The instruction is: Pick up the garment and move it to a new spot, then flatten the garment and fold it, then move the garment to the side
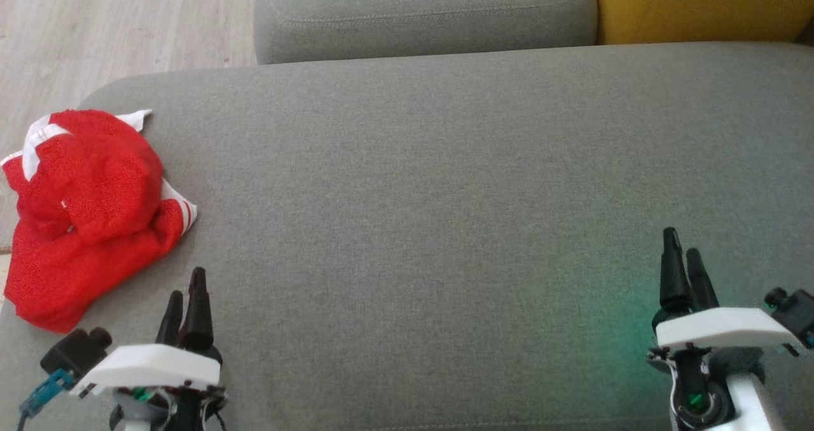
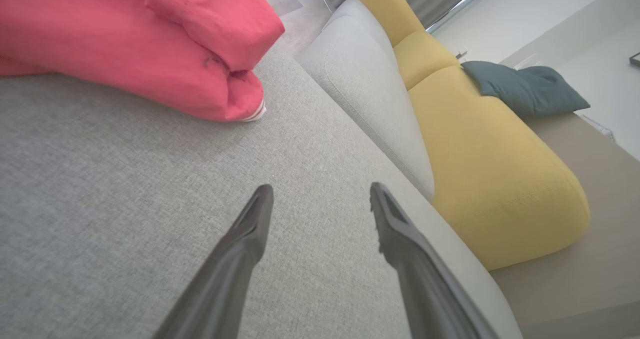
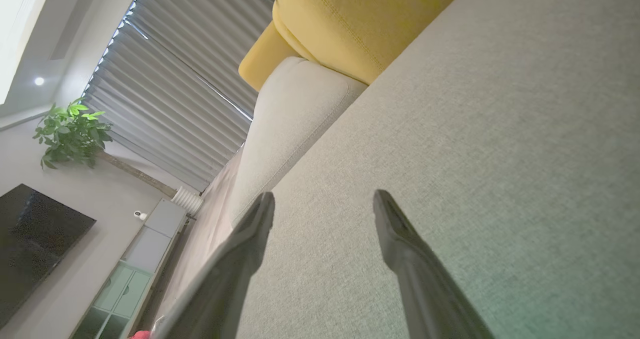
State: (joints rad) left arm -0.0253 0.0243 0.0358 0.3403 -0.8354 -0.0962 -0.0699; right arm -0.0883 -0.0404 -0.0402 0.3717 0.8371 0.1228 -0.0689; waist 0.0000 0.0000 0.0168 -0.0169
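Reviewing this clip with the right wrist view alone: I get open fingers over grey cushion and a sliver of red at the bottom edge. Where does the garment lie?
Observer: In the head view the red garment lies crumpled at the left end of the grey seat.
Operator: Does the left arm have hold of it?
Observer: No. The left gripper is open, its fingers spread over bare seat, short of the garment.
Operator: Is it plain red?
Observer: No, it has white striped trim at the edge nearest the middle of the seat.
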